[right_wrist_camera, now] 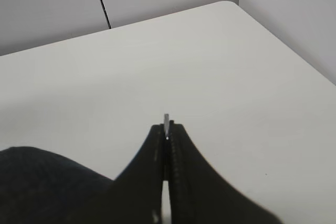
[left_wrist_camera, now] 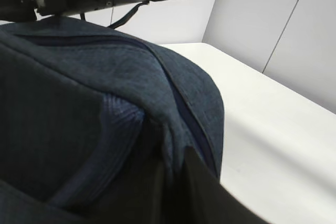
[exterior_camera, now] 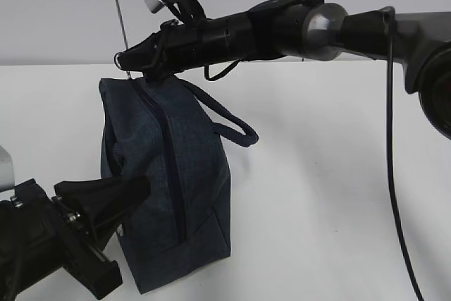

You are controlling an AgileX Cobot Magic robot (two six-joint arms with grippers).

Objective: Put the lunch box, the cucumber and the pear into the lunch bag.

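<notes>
I see the lunch bag (exterior_camera: pixel 173 181) standing upright on the white counter (exterior_camera: pixel 338 174), and I use it as my reference for every position. Its zipper track (exterior_camera: pixel 171 167) runs down the face turned toward the exterior camera, from the top edge toward the base, and its loop handle (exterior_camera: pixel 229 121) hangs out to the right of the top. The right arm (exterior_camera: pixel 296 26) reaches in from the right and lies level just above the bag. The right end effector (exterior_camera: pixel 130 58) sits at the bag's top left corner. In the right wrist view I see its jaws pressed fully together with a thin silver sliver (right_wrist_camera: pixel 166 121) pinched between the tips; I read this as the zipper's ring pull, though it is too small to confirm. The left end effector (exterior_camera: pixel 137 189) is low on the bag's left side, its black fingers against the fabric. In the left wrist view I see navy cloth bunched against a dark finger (left_wrist_camera: pixel 202 192), and the jaws stand nearly together on that fold of fabric. I do not see the lunch box, the cucumber or the pear in any view.
</notes>
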